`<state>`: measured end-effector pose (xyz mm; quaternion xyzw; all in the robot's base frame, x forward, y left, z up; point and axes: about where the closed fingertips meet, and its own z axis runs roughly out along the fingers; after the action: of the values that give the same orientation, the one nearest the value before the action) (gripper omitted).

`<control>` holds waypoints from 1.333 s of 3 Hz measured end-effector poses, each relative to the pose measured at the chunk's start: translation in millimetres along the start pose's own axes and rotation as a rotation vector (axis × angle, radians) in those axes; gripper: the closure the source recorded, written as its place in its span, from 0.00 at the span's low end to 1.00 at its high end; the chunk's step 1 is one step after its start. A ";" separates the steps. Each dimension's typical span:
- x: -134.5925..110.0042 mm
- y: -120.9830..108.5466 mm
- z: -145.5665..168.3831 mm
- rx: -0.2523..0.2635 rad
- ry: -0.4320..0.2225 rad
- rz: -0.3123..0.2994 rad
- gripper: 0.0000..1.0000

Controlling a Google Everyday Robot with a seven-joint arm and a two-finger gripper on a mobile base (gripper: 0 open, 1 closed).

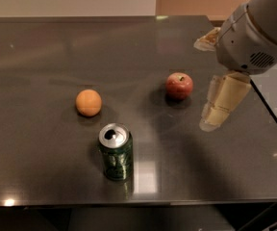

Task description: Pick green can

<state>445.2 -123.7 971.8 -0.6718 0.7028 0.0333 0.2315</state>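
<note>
On the dark glossy bench (pixel 42 81) an orange (pixel 88 102) lies left of centre. A red apple (pixel 179 85) lies to its right and a little farther back, the two well apart, each with a faint shadow on the top. My claw (pixel 211 123) hangs over the bench just right of the apple, and the pale crumpled thing beyond, near the far right edge, is its other finger.

Reaching in from the far right corner with a thick grey arm (pixel 274 3), slanting down and leftward. Ending in a bulky white wrist (pixel 246 43) with a vent grille. Below that, a cream gripper (pixel 213 121), pointing down and slightly left, hanging at the right, midway between near and far.
</note>
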 end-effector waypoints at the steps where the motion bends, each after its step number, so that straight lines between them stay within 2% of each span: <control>1: -32.6 13.7 19.4 -0.046 -0.071 -0.070 0.00; 4: -95.8 76.1 73.5 -0.242 -0.173 -0.244 0.00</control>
<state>391.9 -1.2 921.7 -0.7698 0.5844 0.1469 0.2108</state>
